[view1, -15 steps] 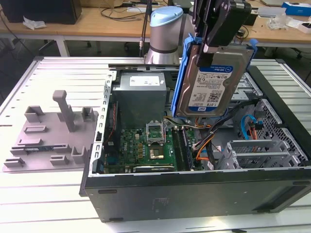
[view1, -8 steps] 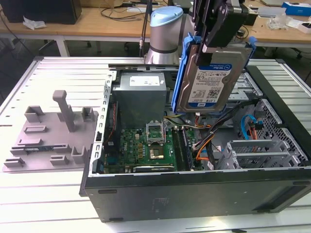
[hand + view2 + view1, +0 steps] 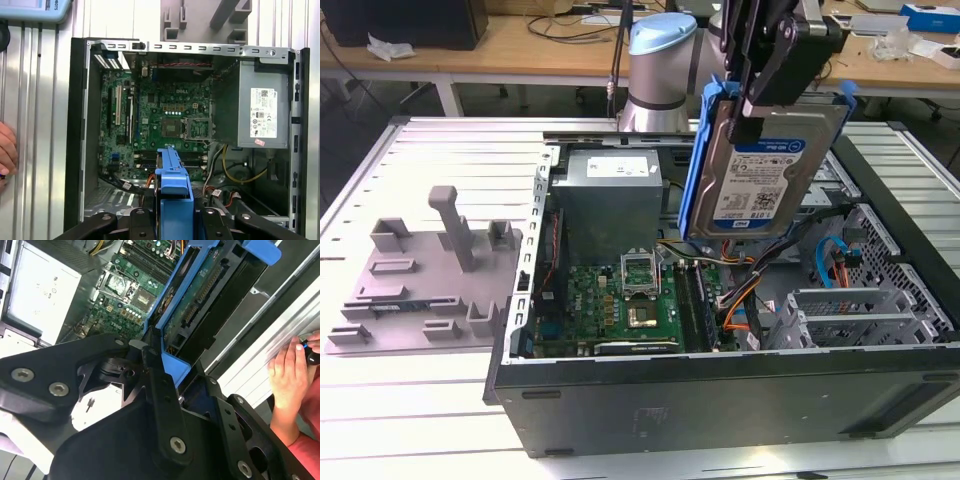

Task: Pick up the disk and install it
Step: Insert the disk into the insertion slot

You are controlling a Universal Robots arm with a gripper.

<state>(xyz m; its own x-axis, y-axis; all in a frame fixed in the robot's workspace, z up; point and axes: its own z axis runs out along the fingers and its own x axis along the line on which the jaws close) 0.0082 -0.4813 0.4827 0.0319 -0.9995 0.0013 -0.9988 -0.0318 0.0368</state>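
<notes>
The disk [image 3: 760, 180] is a silver hard drive with a white-and-blue label in a bright blue carrier frame. It hangs upright above the open computer case [image 3: 720, 385], over the cables beside the motherboard [image 3: 620, 295]. My gripper [image 3: 752, 100] is shut on the disk's upper end, its black fingers clamping both faces. In the second wrist view the disk [image 3: 200, 295] shows its circuit-board side, running away from the gripper [image 3: 182, 375]. In the first wrist view the blue carrier [image 3: 172, 180] stands edge-on between the gripper [image 3: 172, 215] fingers, above the case interior.
Inside the case are a grey power supply [image 3: 610, 195] and a perforated metal drive cage [image 3: 860, 310] on the exterior view's right. A grey fixture with upright posts [image 3: 430, 270] lies on the slatted table at the exterior view's left. A person's hand [image 3: 290, 375] rests beside the case.
</notes>
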